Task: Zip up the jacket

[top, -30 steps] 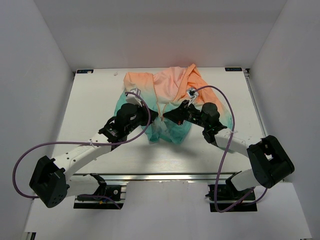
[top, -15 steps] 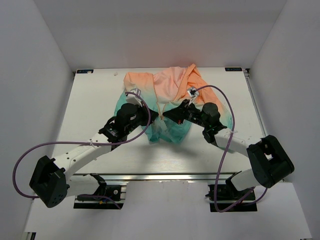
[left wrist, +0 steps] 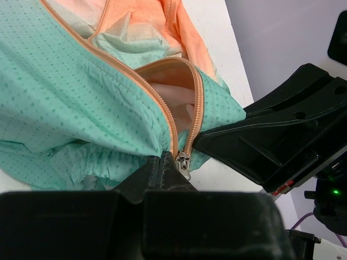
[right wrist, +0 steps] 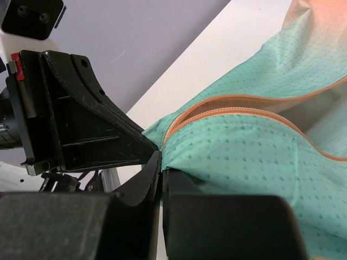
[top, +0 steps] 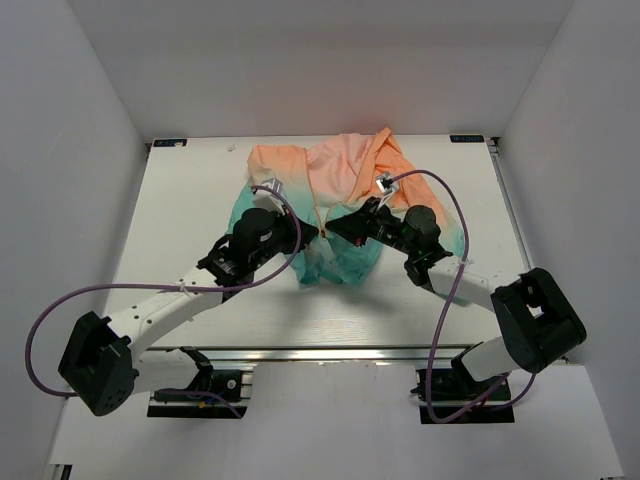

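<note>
The jacket (top: 330, 180) is laid at the far middle of the worktop (top: 180, 220), its teal hem (top: 345, 262) bunched between the arms. The hem beside the zipper slider (left wrist: 183, 160) is pinched by the jaws of the left gripper (top: 305, 232), and the facing hem edge by those of the right gripper (top: 335, 230). Above the slider the orange teeth (left wrist: 198, 108) are parted. Should the thin cloth be let slack, it could probably be drawn into the slider and jammed. No container is seen.

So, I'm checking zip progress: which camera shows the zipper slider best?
Left wrist: the zipper slider is close and sharp, beside the left claw, where the orange teeth part. Right wrist shows only teeth; top external is too distant to make it out.
</note>
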`<act>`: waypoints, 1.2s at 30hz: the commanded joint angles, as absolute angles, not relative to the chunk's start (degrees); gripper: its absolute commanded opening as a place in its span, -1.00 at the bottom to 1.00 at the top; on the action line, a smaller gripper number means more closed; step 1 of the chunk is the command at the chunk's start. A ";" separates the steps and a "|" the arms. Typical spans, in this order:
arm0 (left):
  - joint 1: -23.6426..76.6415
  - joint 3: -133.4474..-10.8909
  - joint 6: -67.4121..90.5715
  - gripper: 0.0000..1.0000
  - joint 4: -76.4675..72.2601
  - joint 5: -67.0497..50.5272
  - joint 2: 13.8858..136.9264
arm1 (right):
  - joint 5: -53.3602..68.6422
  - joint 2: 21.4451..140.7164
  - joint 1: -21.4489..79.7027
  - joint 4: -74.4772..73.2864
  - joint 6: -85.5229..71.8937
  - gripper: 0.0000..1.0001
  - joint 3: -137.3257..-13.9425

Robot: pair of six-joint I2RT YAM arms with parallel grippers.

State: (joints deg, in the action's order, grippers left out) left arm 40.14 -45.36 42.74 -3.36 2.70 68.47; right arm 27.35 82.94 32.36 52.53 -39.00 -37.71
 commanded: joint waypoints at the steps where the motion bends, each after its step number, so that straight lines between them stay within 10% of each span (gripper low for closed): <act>1: 40.43 -45.09 43.16 -1.00 -5.27 0.27 65.74 | 26.19 82.27 32.34 56.43 -38.85 -1.00 -38.50; 36: 40.34 -44.21 40.52 -1.00 -2.64 2.63 61.70 | 29.35 76.38 32.34 49.40 -35.69 -1.00 -35.33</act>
State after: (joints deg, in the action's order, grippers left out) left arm 40.25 -42.78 41.47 -2.13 0.71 64.27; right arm 27.27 78.46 32.36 49.54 -37.56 -35.70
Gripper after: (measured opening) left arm 0.009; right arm 0.015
